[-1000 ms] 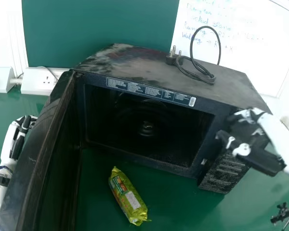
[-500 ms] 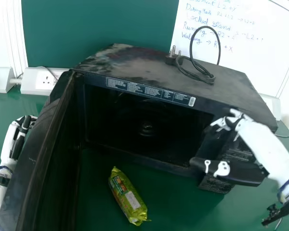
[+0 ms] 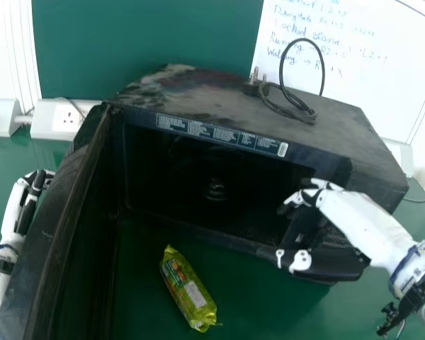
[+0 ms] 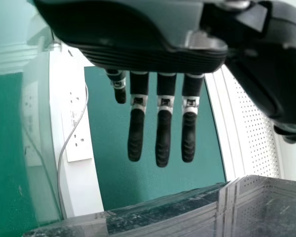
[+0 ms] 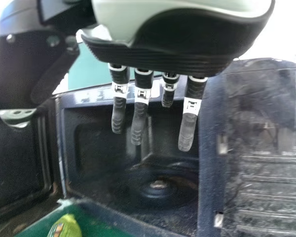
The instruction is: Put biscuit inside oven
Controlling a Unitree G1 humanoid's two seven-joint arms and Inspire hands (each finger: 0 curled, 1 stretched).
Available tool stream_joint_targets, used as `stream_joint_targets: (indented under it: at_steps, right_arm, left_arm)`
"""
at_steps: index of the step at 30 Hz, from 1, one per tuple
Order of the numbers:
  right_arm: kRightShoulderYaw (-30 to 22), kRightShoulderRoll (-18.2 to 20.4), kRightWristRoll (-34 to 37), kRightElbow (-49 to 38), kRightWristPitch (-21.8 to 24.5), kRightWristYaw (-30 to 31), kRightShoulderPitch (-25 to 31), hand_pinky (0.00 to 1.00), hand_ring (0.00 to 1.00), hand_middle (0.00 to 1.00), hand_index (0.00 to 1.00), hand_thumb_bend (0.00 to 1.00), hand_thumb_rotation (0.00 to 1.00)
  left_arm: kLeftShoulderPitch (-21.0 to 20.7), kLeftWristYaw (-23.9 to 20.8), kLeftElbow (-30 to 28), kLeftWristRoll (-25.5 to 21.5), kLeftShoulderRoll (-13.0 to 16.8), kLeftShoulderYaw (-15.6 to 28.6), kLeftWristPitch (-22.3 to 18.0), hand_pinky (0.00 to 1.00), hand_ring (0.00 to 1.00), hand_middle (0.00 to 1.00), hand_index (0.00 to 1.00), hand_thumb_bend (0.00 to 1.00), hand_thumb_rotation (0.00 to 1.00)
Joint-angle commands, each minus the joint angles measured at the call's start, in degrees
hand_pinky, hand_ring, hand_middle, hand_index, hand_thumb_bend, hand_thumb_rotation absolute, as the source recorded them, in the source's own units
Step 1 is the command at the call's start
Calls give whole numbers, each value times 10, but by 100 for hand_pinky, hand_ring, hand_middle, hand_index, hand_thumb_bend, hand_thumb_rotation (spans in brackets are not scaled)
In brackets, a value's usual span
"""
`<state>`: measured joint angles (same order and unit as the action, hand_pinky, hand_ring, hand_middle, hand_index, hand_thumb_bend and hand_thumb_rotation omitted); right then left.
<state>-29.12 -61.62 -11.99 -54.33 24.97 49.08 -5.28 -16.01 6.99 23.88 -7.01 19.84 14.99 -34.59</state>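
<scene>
Fingers [image 5: 137,129] of the right hand [image 3: 354,216] are straight, thumb [image 3: 326,263] spread wide.

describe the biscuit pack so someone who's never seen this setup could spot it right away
Find the big black oven with its door swung open. On the green table in front of its opening lies a long, yellow-green biscuit pack with a pale label patch. Its bright, crinkly wrapper sets it apart from the dark oven and door.
</scene>
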Motion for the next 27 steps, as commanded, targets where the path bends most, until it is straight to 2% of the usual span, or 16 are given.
stream_joint_targets:
  at_steps: [1,6,8,13,15,18,19,20,24,27]
  right_arm:
    - [12,-23,1,-6,-2,11,-7,49,62,66,76,96,60]
    - [41,-50,17,7,-12,31,-20,50,65,70,81,93,69]
    - [52,-51,28,13,-13,31,-32,36,51,61,79,92,67]
    - [123,-87,19,19,-7,39,-70,32,47,57,77,89,68]
    - [163,-93,6,20,-24,32,-90,38,54,63,77,90,69]
    - [222,-99,5,21,-7,47,-138,43,62,71,79,92,73]
    - [240,-95,2,25,-6,47,-152,40,59,69,80,92,73]
    - [251,-89,-2,29,-6,43,-160,41,61,71,79,92,73]
    - [281,-64,-26,46,1,27,-174,39,56,65,78,95,77]
    - [308,-59,-35,54,33,42,-204,43,62,70,79,98,79]
  left_arm:
    - [6,0,-3,-4,-6,4,0,43,43,46,48,52,7]
    - [5,1,-1,-4,-7,4,-4,43,43,46,48,52,7]
    - [5,2,-2,-6,-8,3,-3,42,43,46,48,52,7]
    - [6,0,-8,-6,-12,3,5,42,43,46,48,52,7]
    - [6,5,-6,-8,-12,2,2,42,43,46,48,52,7]
    - [6,8,-5,-6,-13,2,-5,42,44,47,49,52,7]
    - [6,9,-4,-7,-13,2,-6,42,44,47,49,52,7]
    - [6,9,-5,-6,-14,2,-6,42,44,47,49,52,7]
    - [8,4,-12,0,-16,1,-2,41,43,46,49,52,7]
    - [7,3,-12,4,-18,0,-6,41,43,46,49,52,7]
